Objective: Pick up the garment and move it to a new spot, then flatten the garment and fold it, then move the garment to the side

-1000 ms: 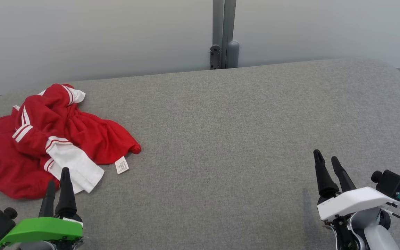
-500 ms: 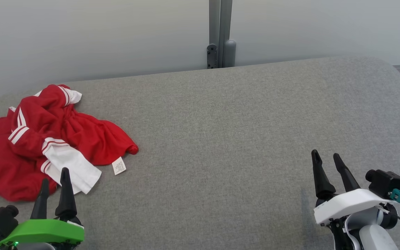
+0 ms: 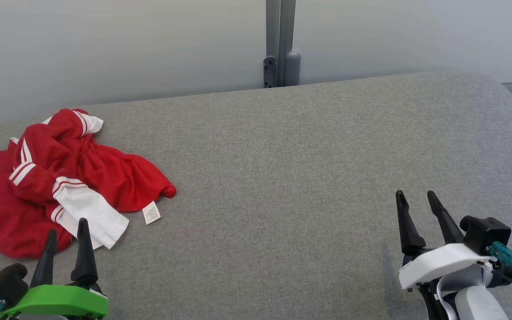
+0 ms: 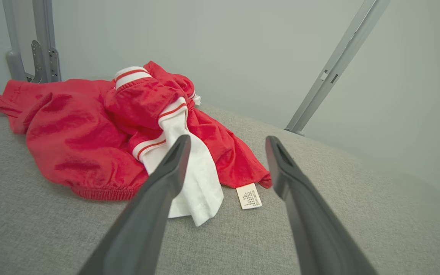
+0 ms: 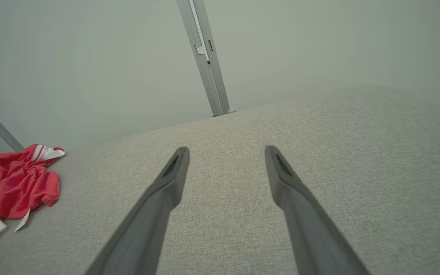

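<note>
A crumpled red garment point(image 3: 60, 178) with white striped cuffs lies in a heap at nine o'clock on the grey fabric-covered table point(image 3: 282, 178). One white sleeve point(image 3: 91, 218) trails from the heap toward five o'clock. A small white care label point(image 3: 151, 213) rests flat on the table at the heap's four o'clock edge.

The green-shelled left gripper point(image 3: 67, 226) sits at seven o'clock in the head view, its two dark fingers parted and grasping nothing. Its tips point toward twelve o'clock, just short of the sleeve.

The white-shelled right gripper point(image 3: 415, 194) sits at five o'clock, its fingers likewise spread and empty. It is over bare table, well apart from the garment.

A grey metal post point(image 3: 279, 40) rises at twelve o'clock behind the table's far edge, against a pale wall point(image 3: 105, 44).
</note>
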You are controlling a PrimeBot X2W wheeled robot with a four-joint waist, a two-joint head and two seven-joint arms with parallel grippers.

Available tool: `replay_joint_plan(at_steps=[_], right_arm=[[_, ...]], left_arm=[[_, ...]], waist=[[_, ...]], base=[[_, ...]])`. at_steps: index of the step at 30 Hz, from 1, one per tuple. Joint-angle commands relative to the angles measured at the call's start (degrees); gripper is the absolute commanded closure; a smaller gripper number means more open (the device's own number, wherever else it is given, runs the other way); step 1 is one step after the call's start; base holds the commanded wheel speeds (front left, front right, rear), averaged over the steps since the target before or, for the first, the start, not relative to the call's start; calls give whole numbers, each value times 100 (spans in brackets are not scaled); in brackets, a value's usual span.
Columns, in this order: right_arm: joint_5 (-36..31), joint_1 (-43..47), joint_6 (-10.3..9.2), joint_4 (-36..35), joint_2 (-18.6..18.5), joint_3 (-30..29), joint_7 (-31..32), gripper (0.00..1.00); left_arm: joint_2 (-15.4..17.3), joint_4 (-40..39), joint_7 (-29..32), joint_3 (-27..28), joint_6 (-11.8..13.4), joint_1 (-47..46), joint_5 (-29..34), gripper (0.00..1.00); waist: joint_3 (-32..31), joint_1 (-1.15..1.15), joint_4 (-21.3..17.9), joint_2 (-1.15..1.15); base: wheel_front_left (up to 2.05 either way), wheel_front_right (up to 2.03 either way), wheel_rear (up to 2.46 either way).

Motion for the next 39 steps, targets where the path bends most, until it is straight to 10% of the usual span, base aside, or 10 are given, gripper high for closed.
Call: replay_joint_plan(at_steps=[1,39], right_arm=[[-181,18,3,-64,-30,13,-62,0],[-1476,114,3,169,-43,181,-518,0]], left_arm=[[64,-40,-54,20,-16,16,158,0],[347,239,-503,-367,-18,162,971,0]], waist=[[0,0,5,0],[14,0,-22,0]], base=[[0,0,0],[0,0,0]])
